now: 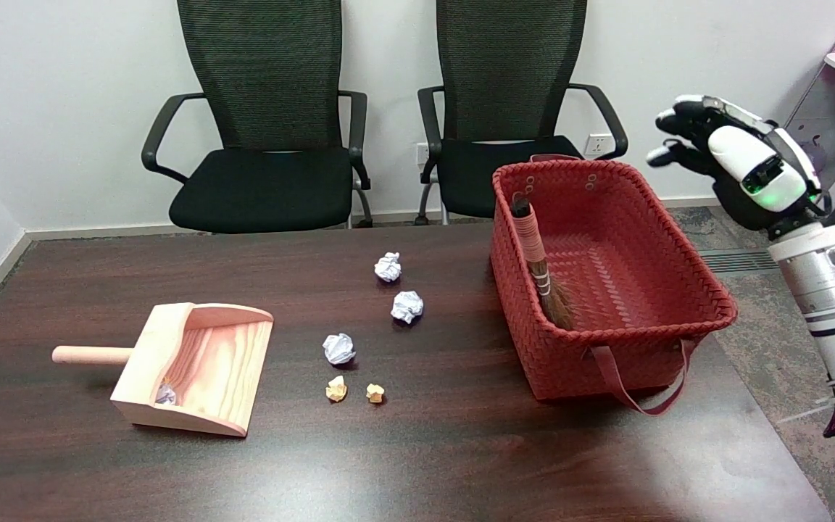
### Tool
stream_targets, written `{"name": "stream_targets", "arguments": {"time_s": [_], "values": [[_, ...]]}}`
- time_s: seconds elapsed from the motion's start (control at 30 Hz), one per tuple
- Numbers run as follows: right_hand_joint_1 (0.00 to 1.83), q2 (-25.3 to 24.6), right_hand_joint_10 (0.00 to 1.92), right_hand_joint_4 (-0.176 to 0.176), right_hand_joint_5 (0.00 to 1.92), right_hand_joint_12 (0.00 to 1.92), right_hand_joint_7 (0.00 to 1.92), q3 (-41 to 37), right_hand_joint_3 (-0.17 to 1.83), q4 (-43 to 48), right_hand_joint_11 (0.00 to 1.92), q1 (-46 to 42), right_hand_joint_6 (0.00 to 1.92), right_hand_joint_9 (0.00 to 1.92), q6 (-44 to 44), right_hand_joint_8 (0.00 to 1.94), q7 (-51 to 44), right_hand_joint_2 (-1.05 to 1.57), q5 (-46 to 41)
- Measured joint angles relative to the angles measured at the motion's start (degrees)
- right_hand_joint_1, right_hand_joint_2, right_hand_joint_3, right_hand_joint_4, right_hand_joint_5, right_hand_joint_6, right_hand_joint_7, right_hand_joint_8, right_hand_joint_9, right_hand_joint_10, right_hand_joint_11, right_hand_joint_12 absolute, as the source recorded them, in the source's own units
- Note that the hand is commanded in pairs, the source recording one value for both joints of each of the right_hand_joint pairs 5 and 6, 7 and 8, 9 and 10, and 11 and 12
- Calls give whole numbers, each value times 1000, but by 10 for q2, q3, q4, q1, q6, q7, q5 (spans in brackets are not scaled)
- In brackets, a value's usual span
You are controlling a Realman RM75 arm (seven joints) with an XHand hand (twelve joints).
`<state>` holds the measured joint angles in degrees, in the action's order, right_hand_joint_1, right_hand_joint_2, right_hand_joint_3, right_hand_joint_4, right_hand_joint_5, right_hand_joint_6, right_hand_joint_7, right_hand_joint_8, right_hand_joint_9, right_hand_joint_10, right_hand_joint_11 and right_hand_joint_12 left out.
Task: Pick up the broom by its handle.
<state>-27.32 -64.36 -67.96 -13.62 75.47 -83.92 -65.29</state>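
Broom, a short hand brush with a handle wrapped in reddish cord and a tuft of dark brown bristles, leans inside the red woven plastic basket against its left wall, handle tip up toward 12 o'clock near the rim and bristles down on the basket floor. From the black-and-white right hand, the broom lies toward 8 o'clock, well apart, with the basket's open interior between them. The hand hangs in the air beyond the basket's far right corner, off the edge of the dark brown wooden bench; its fingers point toward 9 o'clock, loosely apart, and it has hold of nothing.

On the bench at 9 o'clock from the basket sit three crumpled white paper balls and two small yellowish scraps. Farther toward 8 o'clock lies a pale wooden dustpan with a round handle pointing to 9 o'clock. Two black mesh office chairs stand behind the bench.
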Motion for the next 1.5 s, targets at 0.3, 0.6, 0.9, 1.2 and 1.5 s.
{"name": "stream_targets", "arguments": {"time_s": [0.3,0.6,0.9,1.2,1.5], "values": [[909,3,212,-176,251,381,251,-6,754,-8,381,15,251,212,-23,251,0,179,39],[911,5,200,-176,228,355,228,-22,724,-24,355,25,228,200,-88,228,-8,40,103],[909,6,258,-176,234,424,234,-33,733,-49,424,30,234,258,-154,234,-56,-28,141],[887,6,377,-176,225,544,225,-33,706,-80,544,33,225,377,-214,225,-100,-33,162],[879,5,386,-176,258,539,258,-36,701,-117,539,35,258,386,-288,258,-144,-33,177]]}}
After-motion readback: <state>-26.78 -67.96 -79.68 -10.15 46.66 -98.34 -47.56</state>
